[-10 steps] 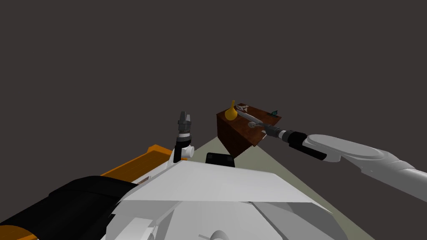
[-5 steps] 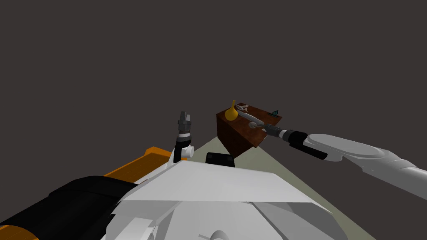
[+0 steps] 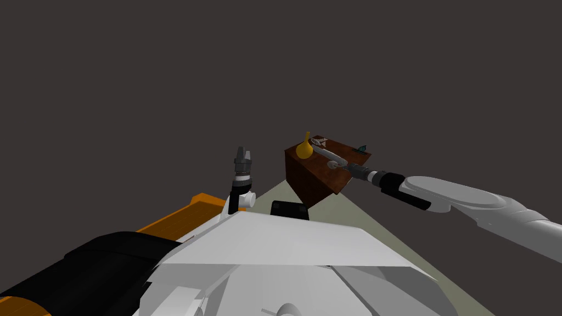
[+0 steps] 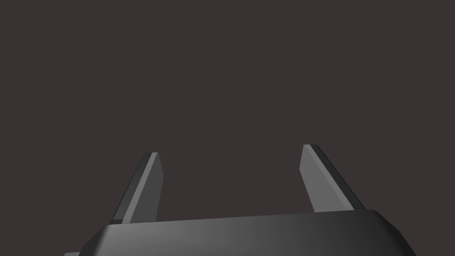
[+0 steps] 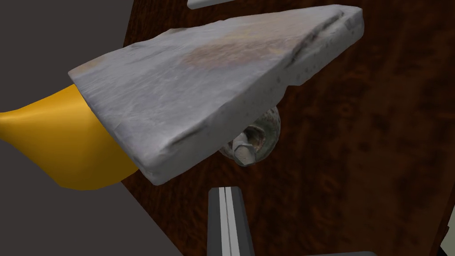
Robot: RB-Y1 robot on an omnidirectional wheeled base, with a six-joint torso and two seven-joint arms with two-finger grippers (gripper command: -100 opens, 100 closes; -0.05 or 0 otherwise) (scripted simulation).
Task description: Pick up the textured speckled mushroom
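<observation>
Our right arm reaches over a dark brown wooden table [image 3: 312, 181]. On its top lies a grey, wedge-shaped slab [image 5: 213, 93], with a yellow vase [image 5: 62, 142] beside it at the table's edge. Our left gripper [image 4: 231, 151] stands raised by our chest, its fingers wide apart and empty. Our right gripper [image 5: 225, 190] has both blades pressed together, gripping nothing. The speckled mushroom [image 5: 260, 135] lies on its side just past those tips, apart from them, half tucked under the slab.
</observation>
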